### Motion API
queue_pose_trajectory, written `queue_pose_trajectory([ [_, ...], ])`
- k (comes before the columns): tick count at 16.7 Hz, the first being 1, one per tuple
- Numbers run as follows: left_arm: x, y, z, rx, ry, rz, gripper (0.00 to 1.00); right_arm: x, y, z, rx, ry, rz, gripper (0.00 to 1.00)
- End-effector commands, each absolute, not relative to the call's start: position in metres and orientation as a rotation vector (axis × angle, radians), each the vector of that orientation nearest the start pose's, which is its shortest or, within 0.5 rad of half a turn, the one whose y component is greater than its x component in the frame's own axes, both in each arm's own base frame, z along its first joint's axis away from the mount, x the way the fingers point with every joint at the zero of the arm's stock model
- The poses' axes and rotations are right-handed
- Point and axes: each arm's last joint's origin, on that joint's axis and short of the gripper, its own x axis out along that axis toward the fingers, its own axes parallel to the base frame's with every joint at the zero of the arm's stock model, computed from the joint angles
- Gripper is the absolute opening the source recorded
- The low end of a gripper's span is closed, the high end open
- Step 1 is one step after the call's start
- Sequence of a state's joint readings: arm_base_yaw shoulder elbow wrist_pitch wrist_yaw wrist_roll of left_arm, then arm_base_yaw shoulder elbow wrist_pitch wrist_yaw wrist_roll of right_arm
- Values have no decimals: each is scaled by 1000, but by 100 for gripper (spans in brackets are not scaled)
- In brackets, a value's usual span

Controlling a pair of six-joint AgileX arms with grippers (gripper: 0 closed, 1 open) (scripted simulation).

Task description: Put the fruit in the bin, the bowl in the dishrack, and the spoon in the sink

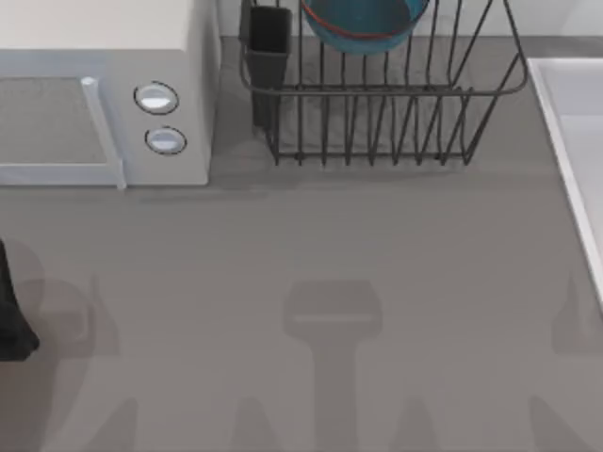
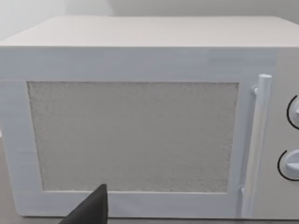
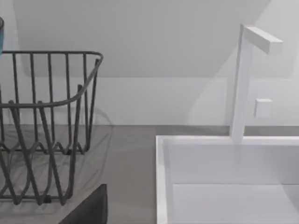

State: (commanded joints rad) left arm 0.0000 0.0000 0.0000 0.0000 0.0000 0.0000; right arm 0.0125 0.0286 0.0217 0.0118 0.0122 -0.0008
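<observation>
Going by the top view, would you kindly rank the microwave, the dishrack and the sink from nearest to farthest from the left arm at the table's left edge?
From the left arm, at the table's left edge:
1. Microwave, far left corner.
2. Dishrack, far middle, with the bowl in it.
3. Sink, right edge.

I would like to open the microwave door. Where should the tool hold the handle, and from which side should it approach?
Grip the handle near its middle, coming from the front, one finger on each side. It is a slim upright bar standing off the edge of the door beside the knobs. The left arm, at the table's left, faces it.
</observation>
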Motion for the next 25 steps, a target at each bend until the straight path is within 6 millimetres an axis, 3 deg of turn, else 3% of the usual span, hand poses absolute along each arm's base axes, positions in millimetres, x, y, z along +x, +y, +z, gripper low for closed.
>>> queue_pose_trajectory([
  [7,106,-1,160,0,0,0,100,106,-1,161,-1,2,1,100],
  [11,106,-1,160,0,0,0,100,108,-4,171,-63,126,-21,100],
  [15,106,-1,160,0,0,0,100,121,-10,188,-177,438,-35,100],
  [19,106,-1,160,0,0,0,100,148,-21,200,-280,842,17,100],
  [25,106,-1,160,0,0,0,100,197,-43,198,-332,1364,212,100],
])
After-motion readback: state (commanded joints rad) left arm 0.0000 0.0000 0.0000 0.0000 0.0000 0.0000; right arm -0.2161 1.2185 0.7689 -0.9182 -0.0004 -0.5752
